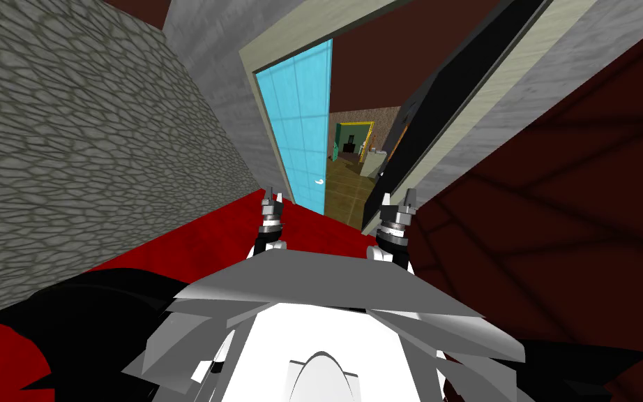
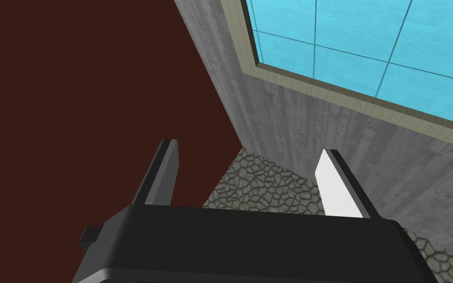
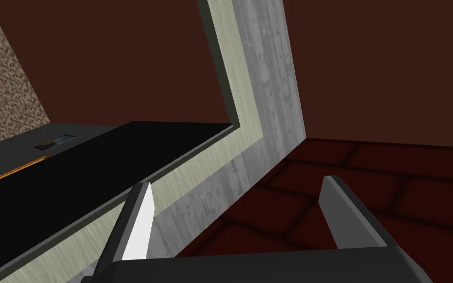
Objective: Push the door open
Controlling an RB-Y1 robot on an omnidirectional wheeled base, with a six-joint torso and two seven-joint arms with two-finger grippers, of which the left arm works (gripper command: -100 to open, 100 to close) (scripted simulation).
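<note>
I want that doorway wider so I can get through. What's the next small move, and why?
Probably ease the left gripper forward against the blue door. That door stands ajar just ahead of its open fingers, and only a narrow gap separates it from the black door.

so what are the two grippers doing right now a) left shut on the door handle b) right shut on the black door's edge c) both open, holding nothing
c: the left gripper and the right gripper each show both fingers standing well apart with nothing between them.
</note>
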